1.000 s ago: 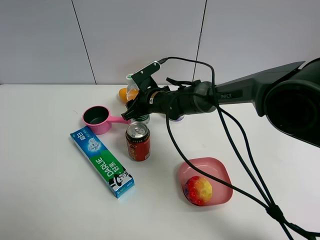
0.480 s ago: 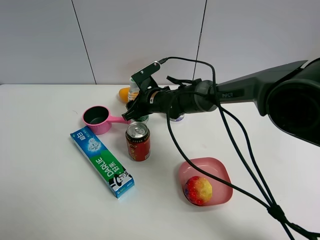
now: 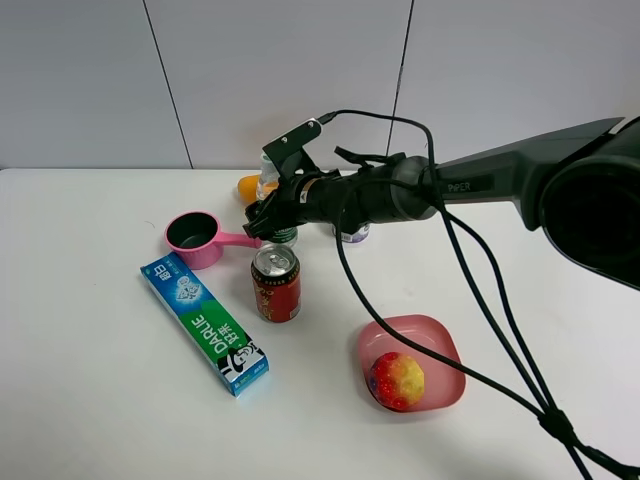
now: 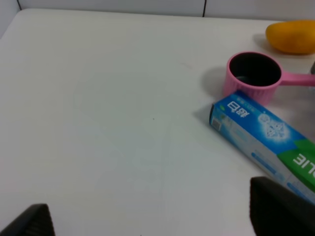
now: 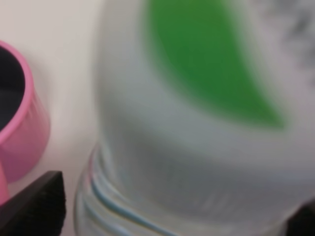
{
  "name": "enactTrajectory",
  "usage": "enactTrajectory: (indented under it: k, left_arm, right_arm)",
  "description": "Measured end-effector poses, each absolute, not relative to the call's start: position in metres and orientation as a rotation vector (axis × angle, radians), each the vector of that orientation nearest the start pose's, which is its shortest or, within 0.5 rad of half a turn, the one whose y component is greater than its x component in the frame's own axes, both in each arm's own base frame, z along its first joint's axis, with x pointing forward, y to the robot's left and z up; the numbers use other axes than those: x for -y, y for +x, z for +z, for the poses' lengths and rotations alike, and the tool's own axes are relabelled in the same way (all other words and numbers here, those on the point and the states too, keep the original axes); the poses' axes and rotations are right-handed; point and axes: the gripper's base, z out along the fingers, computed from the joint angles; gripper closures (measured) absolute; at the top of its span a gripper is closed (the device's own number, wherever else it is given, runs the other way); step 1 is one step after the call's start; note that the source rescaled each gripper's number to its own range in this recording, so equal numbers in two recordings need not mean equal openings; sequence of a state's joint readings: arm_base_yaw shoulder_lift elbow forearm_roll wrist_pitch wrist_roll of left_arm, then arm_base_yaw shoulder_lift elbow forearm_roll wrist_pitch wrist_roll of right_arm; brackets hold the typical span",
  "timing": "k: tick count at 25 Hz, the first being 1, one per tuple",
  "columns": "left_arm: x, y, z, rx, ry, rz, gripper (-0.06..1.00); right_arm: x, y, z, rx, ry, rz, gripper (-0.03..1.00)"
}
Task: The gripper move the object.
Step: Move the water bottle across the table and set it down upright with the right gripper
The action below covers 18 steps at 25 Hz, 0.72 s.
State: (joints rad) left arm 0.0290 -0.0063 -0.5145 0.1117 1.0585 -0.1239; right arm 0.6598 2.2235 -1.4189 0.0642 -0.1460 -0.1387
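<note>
One white table [image 3: 100, 420] | right gripper [image 3: 272, 215]: jaws wide round the water bottle [image 3: 265, 182], looks loose | bottle: mid back edge, behind red can [image 3: 276, 283]; upright, cap up, long axis vertical | step: letting go, I'd guess | next: draw the open gripper away, leave bottle standing

Right arm [image 3: 480, 180] stretched level, reaching across the middle. Right gripper [image 3: 270, 222] low, jaws spread wide. Left gripper [image 4: 152, 219] likewise wide apart.
</note>
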Motion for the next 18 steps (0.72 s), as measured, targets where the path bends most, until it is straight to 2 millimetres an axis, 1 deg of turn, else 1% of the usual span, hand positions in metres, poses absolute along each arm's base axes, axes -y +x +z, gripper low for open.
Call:
enactTrajectory:
  k: [7,9,17,18]
  left_arm:
    - [-0.009,-0.008,0.282,-2.011,-0.16,0.073,-0.06]
    - [-0.009,-0.008,0.282,-2.011,-0.16,0.073,-0.06]
    - [-0.009,-0.008,0.282,-2.011,-0.16,0.073,-0.06]
    - [-0.009,-0.008,0.282,-2.011,-0.16,0.073,-0.06]
  right_arm:
    - [-0.294,0.38,0.129,-2.041,-0.76,0.335,0.0]
    - [-0.293,0.379,0.135,-2.049,-0.762,0.336,0.0]
    - [-0.288,0.371,0.182,-2.053,-0.762,0.35,0.0]
    - [-0.286,0.368,0.191,-2.056,-0.761,0.353,0.0]
